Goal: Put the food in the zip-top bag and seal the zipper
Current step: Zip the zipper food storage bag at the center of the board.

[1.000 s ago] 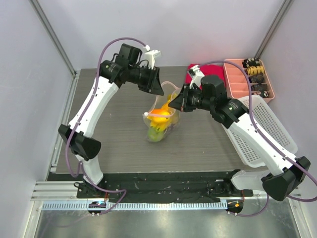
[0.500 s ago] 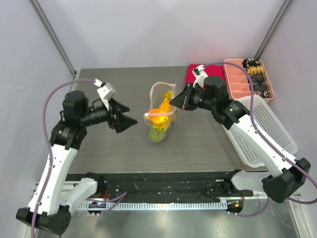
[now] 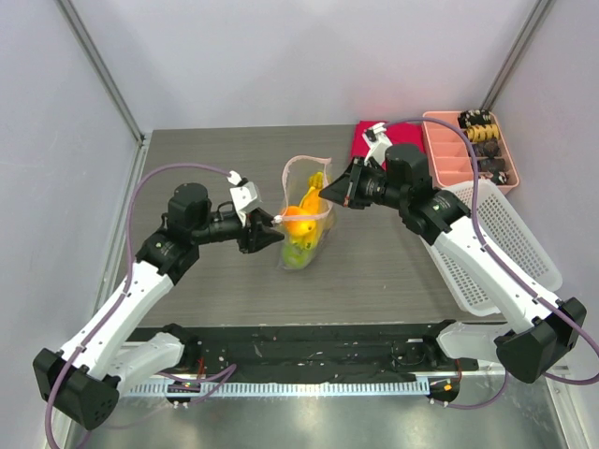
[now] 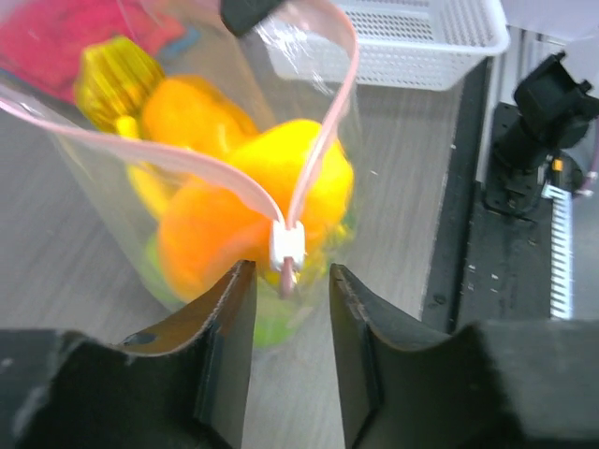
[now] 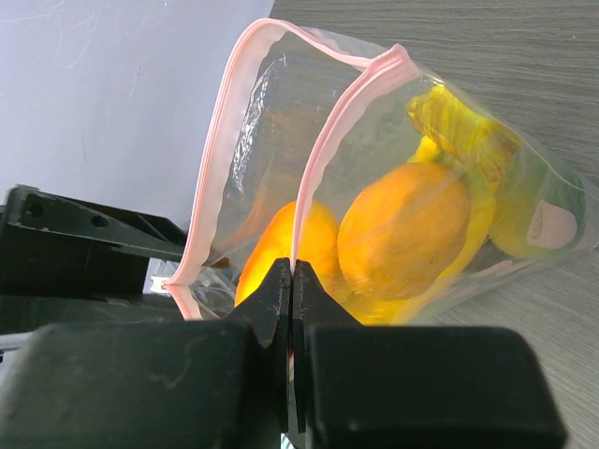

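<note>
Pink zipper [image 3: 298, 166] gapes in a wide loop at the mouth of the bag [image 3: 304, 201], held up over the table [image 3: 187, 159] between the two arms. The right gripper [image 3: 328, 194] is clamped on the bag's rim at one end of the strip. The left gripper [image 3: 270, 236] has its jaws apart on either side of the white slider [image 4: 287, 245] at the other end, not yet touching it.

The likeliest slip lies at the slider. It is small and hangs on limp film, so jaws closing a little off line could pinch plastic instead, or knock the tab aside. A pull along the strip would then load the right gripper's thin hold, which could slide off the edge. The slack strip might also bunch ahead of the slider and leave a gap. With the mouth tilted and open, a jolt could let fruit roll out.

Inside the bag lie oranges [image 4: 201, 238], bananas [image 5: 459, 131] and a green fruit [image 3: 295, 254] at the bottom. No grapes can be made out. A white basket [image 3: 524, 224] lies partly under the right arm. Beyond it, a pink tray [image 3: 447, 150] holds small dark and yellow items in its far compartments, too small to name. A red cloth [image 3: 365, 145] lies beside the tray.
</note>
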You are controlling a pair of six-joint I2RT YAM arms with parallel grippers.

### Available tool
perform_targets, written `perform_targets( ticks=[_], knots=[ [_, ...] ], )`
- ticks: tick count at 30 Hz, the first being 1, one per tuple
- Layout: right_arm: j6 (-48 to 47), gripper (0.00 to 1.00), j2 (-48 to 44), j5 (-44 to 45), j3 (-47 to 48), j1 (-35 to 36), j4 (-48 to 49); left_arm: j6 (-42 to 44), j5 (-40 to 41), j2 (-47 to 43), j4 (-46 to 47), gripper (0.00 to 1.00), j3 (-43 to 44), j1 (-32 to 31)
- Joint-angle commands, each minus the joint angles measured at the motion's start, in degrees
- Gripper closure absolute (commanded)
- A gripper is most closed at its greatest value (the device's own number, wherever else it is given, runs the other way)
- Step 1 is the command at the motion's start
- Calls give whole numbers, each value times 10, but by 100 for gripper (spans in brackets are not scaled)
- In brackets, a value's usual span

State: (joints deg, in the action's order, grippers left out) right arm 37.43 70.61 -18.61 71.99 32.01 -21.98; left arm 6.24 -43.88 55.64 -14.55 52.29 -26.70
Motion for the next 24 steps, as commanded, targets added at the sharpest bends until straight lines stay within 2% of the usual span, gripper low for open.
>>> perform_targets(
  ticks=[1,4,5,7,13,14,15,16,18,19,20,22,24],
  knots=[
    [0,99,-20,-12,-3,-1,40,-19,30,-3,114,62,4,-2],
    [-1,99,-21,-16,-3,-1,40,-32,25,4,113,78,6,-4],
    [-6,99,-21,-16,-3,-2,40,-35,24,5,113,88,6,-4],
    [-14,99,-28,-14,-4,-1,37,-33,20,2,109,100,5,-4],
    [-36,99,-55,13,-10,-15,29,-4,24,-10,70,100,14,-4],
    [-37,99,-54,12,-8,-14,29,-4,18,-11,66,89,13,-4],
    [-37,99,-53,10,-5,-15,33,-6,17,-6,66,83,11,-4],
    [-36,99,-50,10,-4,-14,34,-11,16,-4,66,82,11,-4],
    [-35,99,-47,5,-4,-15,37,-11,13,4,66,88,11,-5],
    [-34,99,-46,2,-5,-15,36,-11,13,9,66,100,14,-5],
    [-37,99,-45,-1,-6,-15,35,-13,14,10,66,100,15,-5],
    [-53,79,-48,-6,-4,-15,29,-17,13,4,74,100,16,-5],
    [-70,75,-61,-3,-4,-15,23,-28,13,-2,78,100,18,-5]
  ],
)
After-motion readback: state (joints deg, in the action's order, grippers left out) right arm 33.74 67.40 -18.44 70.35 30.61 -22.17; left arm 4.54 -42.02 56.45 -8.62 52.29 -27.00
